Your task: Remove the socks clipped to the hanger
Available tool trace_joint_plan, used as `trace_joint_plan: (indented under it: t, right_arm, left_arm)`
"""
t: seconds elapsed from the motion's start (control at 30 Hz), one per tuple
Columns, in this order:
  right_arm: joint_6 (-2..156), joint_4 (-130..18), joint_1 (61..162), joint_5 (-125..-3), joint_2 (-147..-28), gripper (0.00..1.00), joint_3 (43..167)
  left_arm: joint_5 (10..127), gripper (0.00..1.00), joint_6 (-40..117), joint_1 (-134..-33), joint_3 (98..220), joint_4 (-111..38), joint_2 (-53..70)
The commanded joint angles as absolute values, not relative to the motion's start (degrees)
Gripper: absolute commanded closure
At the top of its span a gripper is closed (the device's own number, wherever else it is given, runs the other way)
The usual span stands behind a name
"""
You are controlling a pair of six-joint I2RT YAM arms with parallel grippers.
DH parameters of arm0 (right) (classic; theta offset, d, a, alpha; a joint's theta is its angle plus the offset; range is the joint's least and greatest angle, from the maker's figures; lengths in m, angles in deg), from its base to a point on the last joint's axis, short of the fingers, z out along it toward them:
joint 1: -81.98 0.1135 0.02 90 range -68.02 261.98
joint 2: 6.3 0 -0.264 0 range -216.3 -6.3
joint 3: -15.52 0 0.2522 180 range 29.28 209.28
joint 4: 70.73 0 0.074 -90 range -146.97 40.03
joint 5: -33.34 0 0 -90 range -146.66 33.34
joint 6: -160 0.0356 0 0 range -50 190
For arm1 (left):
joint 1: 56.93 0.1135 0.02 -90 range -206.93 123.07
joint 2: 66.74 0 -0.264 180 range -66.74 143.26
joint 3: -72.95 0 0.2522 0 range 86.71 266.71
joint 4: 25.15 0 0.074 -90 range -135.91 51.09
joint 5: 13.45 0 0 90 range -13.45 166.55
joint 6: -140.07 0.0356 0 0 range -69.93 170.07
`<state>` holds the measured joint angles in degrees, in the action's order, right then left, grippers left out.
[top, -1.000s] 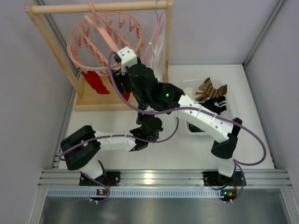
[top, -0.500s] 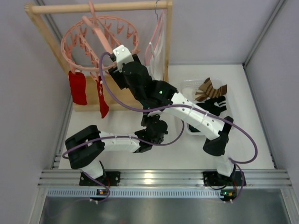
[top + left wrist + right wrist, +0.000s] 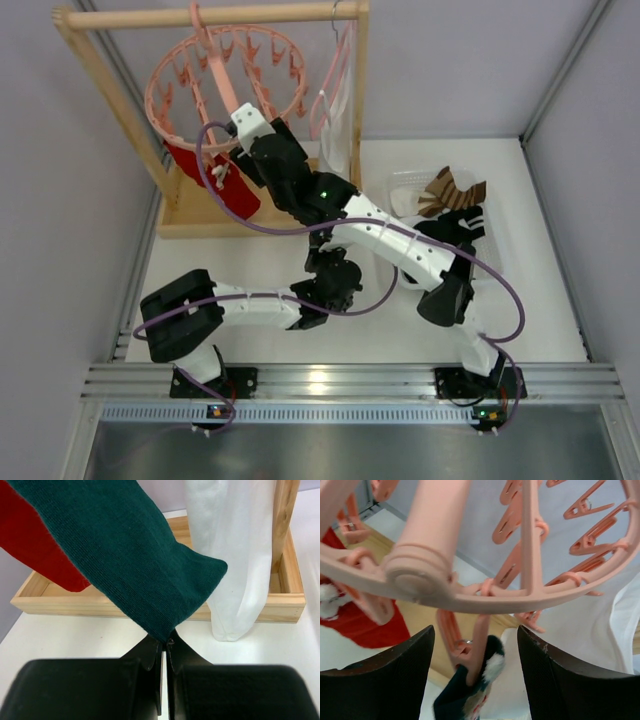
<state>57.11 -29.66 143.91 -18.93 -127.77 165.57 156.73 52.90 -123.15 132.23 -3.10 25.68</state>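
Near the middle of the counter (image 3: 200,260), the left jaws are clenched on the bottom edge of a dark teal sock (image 3: 150,555). The sock stretches up and to the left from the pinch. Behind it a red sock (image 3: 40,555) hangs on the left and a white cloth (image 3: 235,555) on the right. Both hang over the wooden tray base (image 3: 287,600) at the far-left corner of the counter. Farther up, the right jaws stand released and wide apart just beneath the pink ring hanger (image 3: 530,595). One pink peg (image 3: 475,640) sits in the gap between them, biting dark teal fabric with white fluff. The hanger hangs from the wooden rail (image 3: 270,13). Towards the far-right corner, a clear bin (image 3: 400,185) holds brown striped socks (image 3: 450,190).
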Motion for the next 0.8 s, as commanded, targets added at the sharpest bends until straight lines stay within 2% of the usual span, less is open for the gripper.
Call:
trace_joint_plan:
  t: [0.0, 0.53, 0.6, 0.63, 0.7, 0.77]
  right_arm:
    - [53.4, -37.3, 142.9, -14.7, -128.1, 0.36, 168.7]
    - [51.0, -43.0, 143.8, -12.9, -129.4, 0.51, 168.2]
    - [51.1, -43.2, 143.8, -12.9, -129.2, 0.57, 168.1]
    - [51.1, -43.2, 143.8, -12.9, -129.1, 0.66, 168.0]
    - [51.3, -43.5, 143.9, -13.0, -128.6, 0.77, 167.4]
    - [51.5, -44.2, 144.0, -13.2, -127.8, 0.82, 166.2]
  left_arm:
    - [157.4, 1.00, 53.0, -124.0, 134.2, -0.7, 25.8]
    - [157.0, 1.00, 52.4, -124.6, 134.5, -0.8, 26.2]
    - [157.1, 1.00, 52.5, -124.6, 134.5, -0.8, 26.2]
    - [157.1, 1.00, 52.5, -124.7, 134.3, -0.8, 26.0]
    - [157.2, 1.00, 52.4, -124.7, 134.2, -0.8, 25.7]
    - [157.2, 1.00, 52.4, -124.7, 133.8, -0.8, 25.5]
